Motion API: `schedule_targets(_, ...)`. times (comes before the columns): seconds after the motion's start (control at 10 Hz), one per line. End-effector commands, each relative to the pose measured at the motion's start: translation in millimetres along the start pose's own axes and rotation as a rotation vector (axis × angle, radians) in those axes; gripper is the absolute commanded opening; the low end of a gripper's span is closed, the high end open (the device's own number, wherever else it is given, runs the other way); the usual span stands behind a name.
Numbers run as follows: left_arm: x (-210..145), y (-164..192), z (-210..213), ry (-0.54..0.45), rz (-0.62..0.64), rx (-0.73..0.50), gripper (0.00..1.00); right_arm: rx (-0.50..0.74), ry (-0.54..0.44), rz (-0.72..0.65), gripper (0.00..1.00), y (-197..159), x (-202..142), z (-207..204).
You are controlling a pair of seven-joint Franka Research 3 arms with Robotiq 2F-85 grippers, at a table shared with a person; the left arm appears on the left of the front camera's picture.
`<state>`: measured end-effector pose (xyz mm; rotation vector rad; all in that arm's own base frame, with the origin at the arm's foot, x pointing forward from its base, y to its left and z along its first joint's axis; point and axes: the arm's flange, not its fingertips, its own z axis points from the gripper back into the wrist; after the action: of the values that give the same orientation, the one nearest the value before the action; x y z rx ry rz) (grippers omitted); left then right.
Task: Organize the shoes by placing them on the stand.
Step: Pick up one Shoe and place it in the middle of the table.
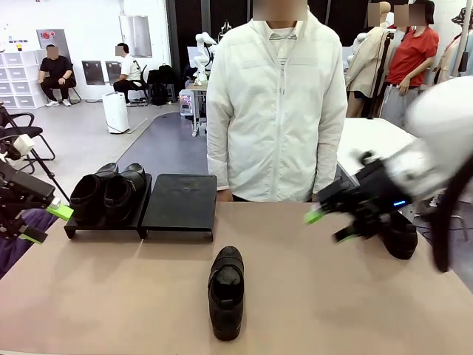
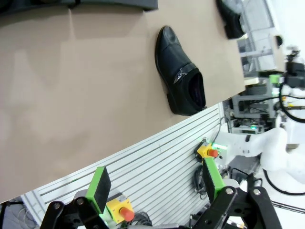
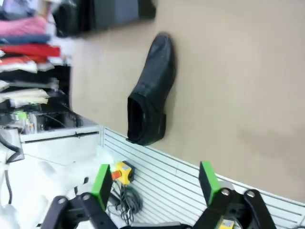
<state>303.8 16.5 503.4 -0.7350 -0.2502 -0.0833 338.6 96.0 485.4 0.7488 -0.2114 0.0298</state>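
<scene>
Two black glossy shoes [image 1: 107, 194] stand side by side on the left panel of the low black stand [image 1: 179, 201]; its right panel is bare. A third shoe [image 1: 226, 292] [image 2: 180, 74] [image 3: 150, 93] lies on the table near the front middle, toe pointing away. A fourth shoe [image 1: 401, 237] [image 2: 231, 19] sits at the table's right edge, partly hidden behind my right gripper [image 1: 329, 225] [image 3: 155, 186]. That gripper hovers open above the table with nothing between its green pads. My left gripper [image 1: 46, 224] [image 2: 157, 181] is open and empty at the far left, off the table's left edge.
A person in a white jacket [image 1: 277, 111] stands at the far edge of the tan table [image 1: 111, 296], just to the right of the stand's right panel. Bare tabletop lies between the middle shoe and the stand.
</scene>
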Motion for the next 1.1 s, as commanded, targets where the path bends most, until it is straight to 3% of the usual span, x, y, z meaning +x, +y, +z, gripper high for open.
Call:
schedule_targets(0.0,-1.5,-0.1,2.8,0.008,0.0,0.002,1.0,0.084,-0.008,-0.002,1.0,-61.5,-8.2,68.0)
schedule_targets(0.2,-1.5,-0.1,2.8,0.008,0.0,0.002,1.0,0.076,0.01,-0.03,1.0,-112.6,-4.7,107.4)
schedule_targets(0.4,-1.5,-0.1,2.8,0.008,0.0,0.002,1.0,0.049,-0.016,-0.032,1.0,-136.7,0.0,109.1)
schedule_targets(0.5,-1.5,-0.1,2.8,0.008,0.0,0.002,1.0,-0.022,-0.049,0.004,1.0,-139.3,3.7,98.9)
schedule_targets(0.6,-1.5,-0.1,2.8,0.008,0.0,0.002,1.0,0.067,-0.025,-0.064,1.0,-138.3,-15.9,114.8)
schedule_targets(1.0,-1.5,-0.1,2.8,0.008,0.0,0.002,1.0,0.067,-0.025,-0.064,1.0,-138.3,-15.9,114.8)
